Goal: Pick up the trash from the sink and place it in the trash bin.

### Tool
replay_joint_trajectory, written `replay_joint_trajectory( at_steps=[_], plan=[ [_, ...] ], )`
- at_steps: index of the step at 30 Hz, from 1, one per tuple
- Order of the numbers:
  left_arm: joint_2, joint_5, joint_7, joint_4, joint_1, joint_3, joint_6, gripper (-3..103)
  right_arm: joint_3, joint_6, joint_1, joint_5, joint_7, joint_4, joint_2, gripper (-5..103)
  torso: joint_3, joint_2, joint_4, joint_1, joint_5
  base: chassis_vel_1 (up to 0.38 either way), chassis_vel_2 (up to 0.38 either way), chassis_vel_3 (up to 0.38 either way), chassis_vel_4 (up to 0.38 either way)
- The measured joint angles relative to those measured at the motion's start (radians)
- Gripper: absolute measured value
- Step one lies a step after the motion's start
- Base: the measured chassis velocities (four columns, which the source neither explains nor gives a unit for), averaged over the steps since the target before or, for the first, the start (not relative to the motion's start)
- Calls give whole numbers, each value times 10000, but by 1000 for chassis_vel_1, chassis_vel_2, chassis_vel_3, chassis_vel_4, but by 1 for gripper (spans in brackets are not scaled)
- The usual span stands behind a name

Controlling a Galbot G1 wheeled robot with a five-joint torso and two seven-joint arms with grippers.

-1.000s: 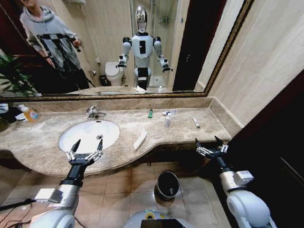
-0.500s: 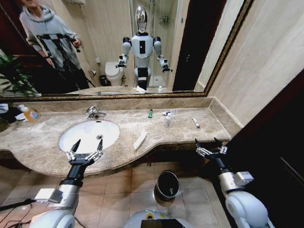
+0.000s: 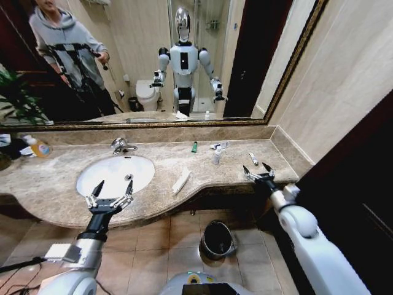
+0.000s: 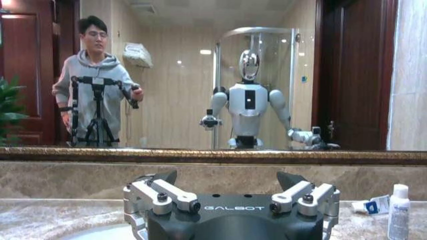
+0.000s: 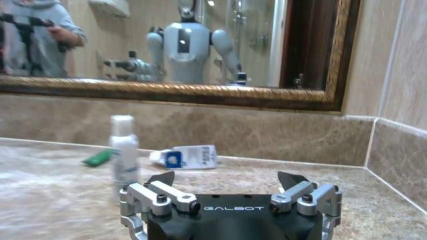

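The white oval sink is set in the beige marble countertop. To its right on the counter lie the trash pieces: a long flat white packet, a tiny green tube, a thin white stick and a white-and-blue wrapper. My left gripper hangs open over the basin's front rim, holding nothing. My right gripper is open over the counter's right front part, just in front of the stick. The black trash bin stands on the floor below the counter.
A chrome faucet stands behind the basin and a white-capped bottle of orange soap at the far left. A small white bottle stands upright among the litter. A wide mirror backs the counter, and a wall closes the right side.
My right arm has come down from beside the counter's right end and moved forward and left, over the countertop near the stick. The left arm has not moved.
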Motion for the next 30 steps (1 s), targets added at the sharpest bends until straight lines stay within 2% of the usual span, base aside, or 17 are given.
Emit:
replay_joint_trajectory(
  at_steps=[7,18,30],
  plan=[
    [0,0,0,0,0,0,0,100,-694,505,1638,-587,-442,-2303,335,100,0,0,-1,1,-1,0,0,0,0],
    [0,0,0,1,0,0,0,100,-1184,1050,3770,-1316,-461,-4781,853,100,-1,-1,1,0,-4,0,0,0,0],
    [0,0,0,1,0,0,0,100,-578,934,4044,-1668,-435,-5820,986,100,-2,-1,0,-1,-1,0,0,0,0]
  ],
)
